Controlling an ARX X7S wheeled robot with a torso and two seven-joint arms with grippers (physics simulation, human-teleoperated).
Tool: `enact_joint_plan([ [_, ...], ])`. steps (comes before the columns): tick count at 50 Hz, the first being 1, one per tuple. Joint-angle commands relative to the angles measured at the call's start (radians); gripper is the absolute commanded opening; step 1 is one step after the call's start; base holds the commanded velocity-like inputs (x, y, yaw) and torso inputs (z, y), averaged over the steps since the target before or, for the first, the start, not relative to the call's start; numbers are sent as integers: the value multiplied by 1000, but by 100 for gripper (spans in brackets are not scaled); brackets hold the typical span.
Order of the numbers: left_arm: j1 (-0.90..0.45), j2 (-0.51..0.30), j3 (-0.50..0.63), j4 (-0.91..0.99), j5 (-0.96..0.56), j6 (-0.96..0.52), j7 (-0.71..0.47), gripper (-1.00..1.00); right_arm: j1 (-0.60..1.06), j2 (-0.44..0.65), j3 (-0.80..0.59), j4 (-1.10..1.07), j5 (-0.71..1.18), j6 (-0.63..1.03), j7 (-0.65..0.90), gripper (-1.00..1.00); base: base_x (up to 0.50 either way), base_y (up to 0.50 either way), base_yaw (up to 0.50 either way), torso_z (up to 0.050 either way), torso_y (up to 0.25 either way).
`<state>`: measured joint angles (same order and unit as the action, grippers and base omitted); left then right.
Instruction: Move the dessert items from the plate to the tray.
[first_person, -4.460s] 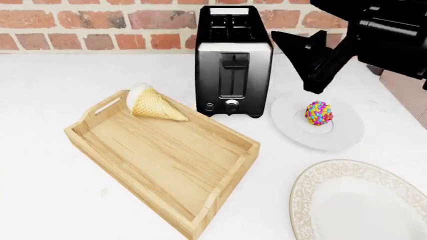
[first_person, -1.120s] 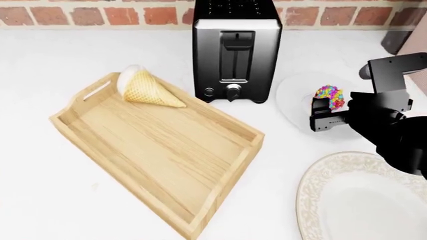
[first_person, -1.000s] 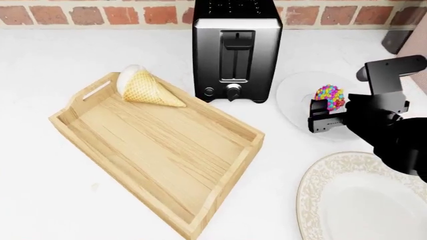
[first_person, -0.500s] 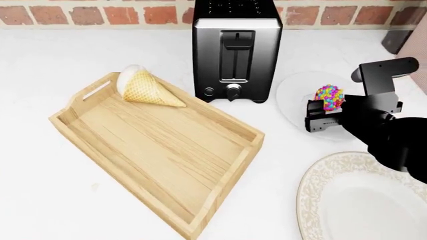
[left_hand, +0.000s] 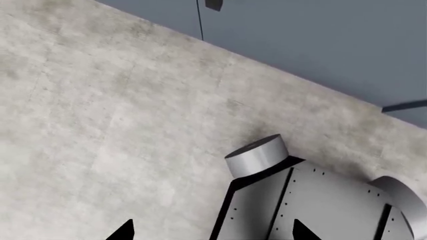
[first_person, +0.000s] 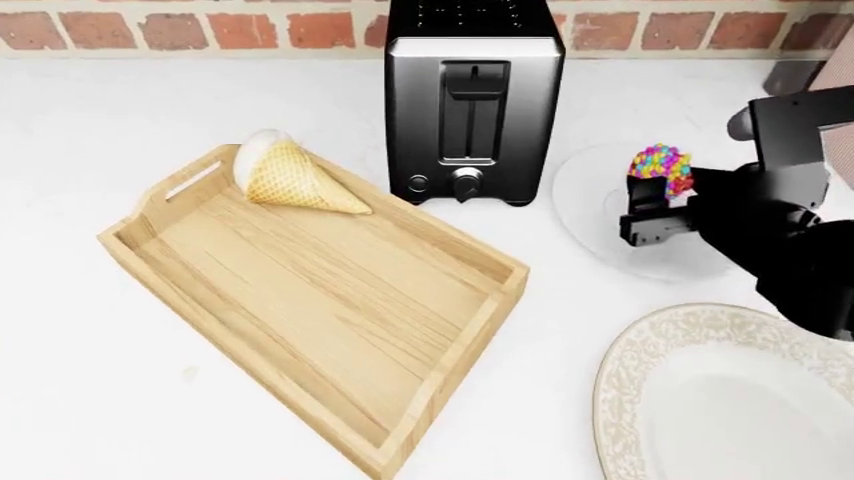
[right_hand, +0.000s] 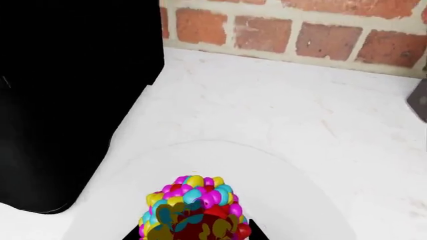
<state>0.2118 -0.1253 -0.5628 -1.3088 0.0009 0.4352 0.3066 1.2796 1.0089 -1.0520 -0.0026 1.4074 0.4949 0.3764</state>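
While head view shows tray (first_person: 307, 300), left wrist shows floor (left_hand: 100, 125)

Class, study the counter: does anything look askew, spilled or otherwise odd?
Only the ice-cream cone: it lies tipped on its side in the wooden tray, scoop against the far rim. Nothing has spilled; the candy ball sits between the right tool's fingers above the small plate.

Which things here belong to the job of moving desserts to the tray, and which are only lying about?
Job:
- ice-cream cone, already in tray
- candy ball, in right hand
- wooden tray
- small white plate

Lying about:
- toaster
- patterned plate
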Motion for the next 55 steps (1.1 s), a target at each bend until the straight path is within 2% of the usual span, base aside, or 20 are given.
enact_joint_plan([
  [1,0,-2,13,0,3,-5,-5,100,63,87,44,-181,44,44,0,-100,0,0,0,0,0],
  [12,1,-4,32,0,2,-9,-8,100,194,234,130,-495,248,155,41,-100,0,0,0,0,0],
  [20,1,-5,43,0,0,-8,-9,100,349,241,195,-594,423,264,74,-100,0,0,0,0,0],
  [27,1,-4,34,0,-5,-3,-4,100,385,108,178,-628,468,299,53,-100,0,0,0,0,0],
  [41,-2,-1,1,0,-9,-19,16,100,274,-198,66,-505,280,275,-89,-100,0,0,0,0,0],
  [55,-3,1,-22,0,-5,-20,19,100,221,-345,-41,-400,164,313,-210,-100,0,0,0,0,0],
])
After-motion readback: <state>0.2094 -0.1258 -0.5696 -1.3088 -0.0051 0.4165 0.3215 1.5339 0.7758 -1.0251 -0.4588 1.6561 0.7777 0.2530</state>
